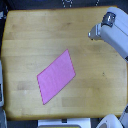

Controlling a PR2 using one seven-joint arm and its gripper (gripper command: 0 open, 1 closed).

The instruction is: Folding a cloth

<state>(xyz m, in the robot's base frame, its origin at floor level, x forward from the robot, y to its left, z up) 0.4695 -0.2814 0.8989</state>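
Cloth (56,76) flat on table (25,30), arm (112,31) well apart, gripper state can't tell; risk: thin edge slips/bunches on pinch.

From my remote seat I see a light wooden desk (35,40) with rounded corners filling nearly the whole exterior view, evenly lit, its grain running sideways, with dark strips and some white-grey equipment beyond its edges.

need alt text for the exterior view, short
A flat pink-magenta cloth lies unfolded, turned like a diamond, near the middle of a wooden table seen from above. The robot's grey-white arm reaches in from the exterior view's upper right, apart from the cloth; its hand is not clearly visible.
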